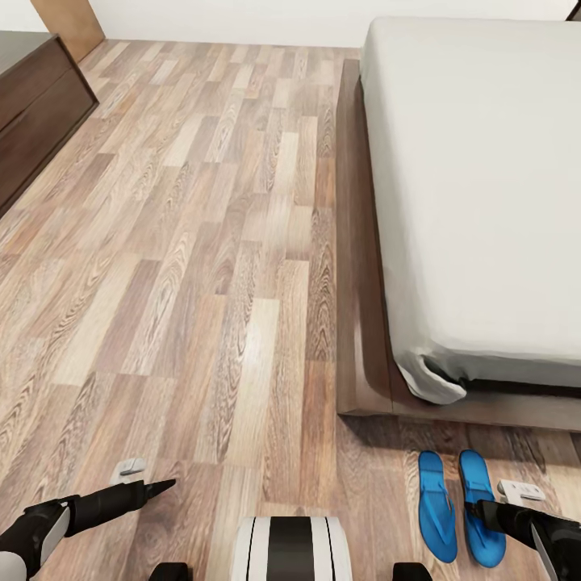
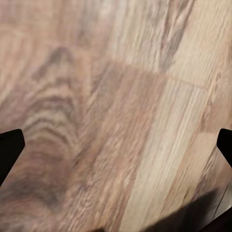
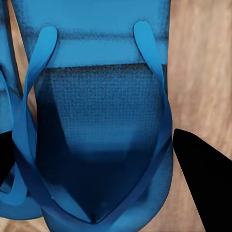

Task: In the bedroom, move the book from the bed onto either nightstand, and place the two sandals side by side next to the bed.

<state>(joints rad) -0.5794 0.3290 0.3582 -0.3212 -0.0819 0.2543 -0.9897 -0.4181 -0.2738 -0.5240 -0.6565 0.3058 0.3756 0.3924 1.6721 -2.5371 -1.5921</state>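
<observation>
Item one: the bed (image 1: 484, 177), pale mattress on a dark wooden frame, standing at my right and ahead; its top as far as I see it carries no book.

Item two: two blue sandals, lying side by side on the wood-plank floor (image 1: 202, 242) just off the bed's near corner, parallel and close together. The left sandal (image 1: 436, 507) lies flat and free. The right sandal (image 1: 478, 504) sits under my right jaws (image 1: 484, 511); in the right wrist view its straps and footbed (image 3: 96, 121) lie between my fingers, one black fingertip (image 3: 203, 183) beside its edge and not touching, so those jaws stand open around it.

Item three: my left jaws (image 1: 153, 486), low over bare floor (image 2: 116, 116), well apart from the sandals, fingers spread wide and holding nothing.

Item four: a dark wooden cabinet (image 1: 32, 105) at far left.
</observation>
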